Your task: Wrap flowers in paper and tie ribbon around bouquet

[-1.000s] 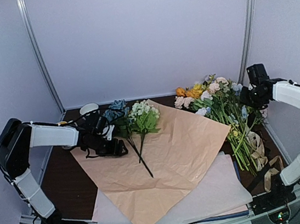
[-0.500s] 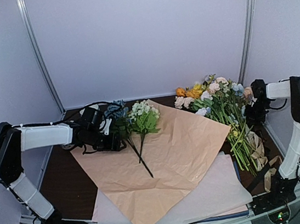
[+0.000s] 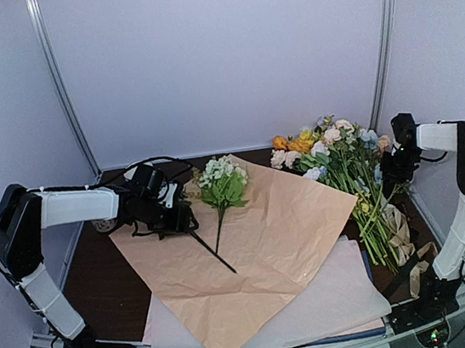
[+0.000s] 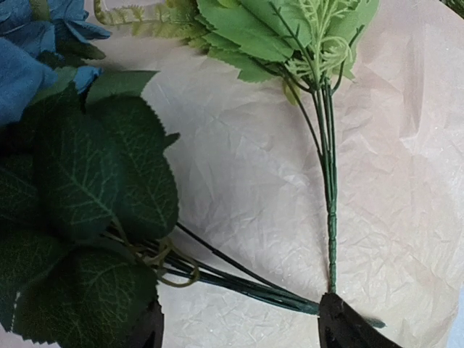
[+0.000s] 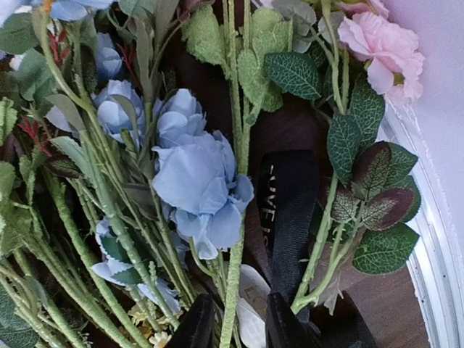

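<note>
Left gripper (image 4: 243,326): wide, astride dark green wire stems (image 4: 232,279) laid on creased peach paper (image 3: 290,218) for wrapping.
Right gripper (image 5: 235,322): narrow about a blue bloom's green stem (image 5: 234,268); grip unclear.

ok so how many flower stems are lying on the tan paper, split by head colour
blue-headed stem: 1
white-and-green stem: 1
total: 2, both lying on the tan paper with their stem ends crossing
</note>
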